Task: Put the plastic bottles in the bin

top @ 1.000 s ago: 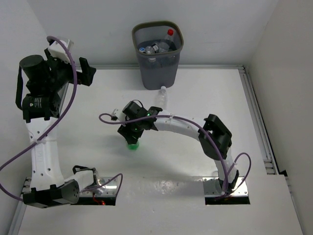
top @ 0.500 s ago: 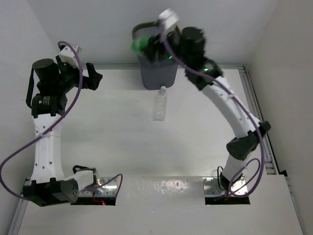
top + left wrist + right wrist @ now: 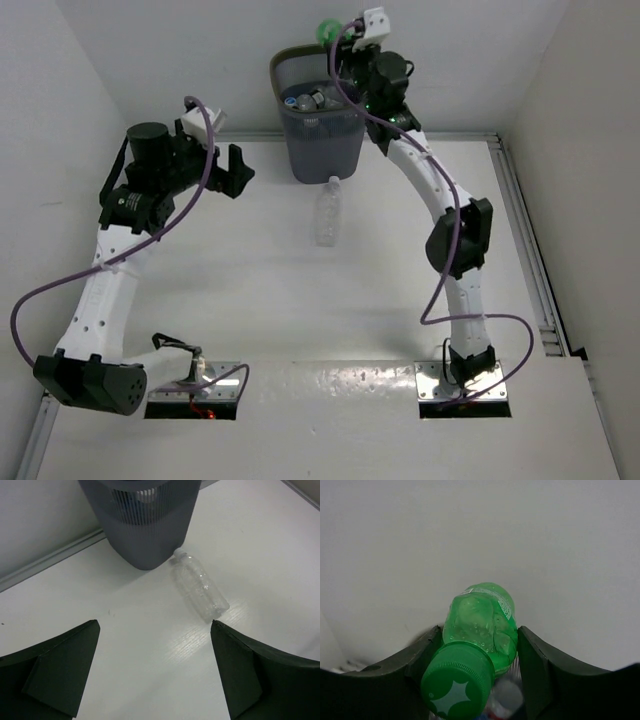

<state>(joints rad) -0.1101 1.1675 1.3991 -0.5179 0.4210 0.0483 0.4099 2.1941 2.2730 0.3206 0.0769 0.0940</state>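
While partly closed, the right hand (image 3: 479, 647) pinches the green bottle (image 3: 481, 617).

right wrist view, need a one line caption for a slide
The right gripper holds the green bottle between its fingers, green cap toward the camera, plain white wall behind.

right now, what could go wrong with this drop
The green plastic bottle in the right pincer seems to hang over the far rim of the dark grey mesh bin, so it may clip the rim and drop outside. The clear plastic bottle lies close to the bin's foot; the open left pincer could nudge the bin or roll it.
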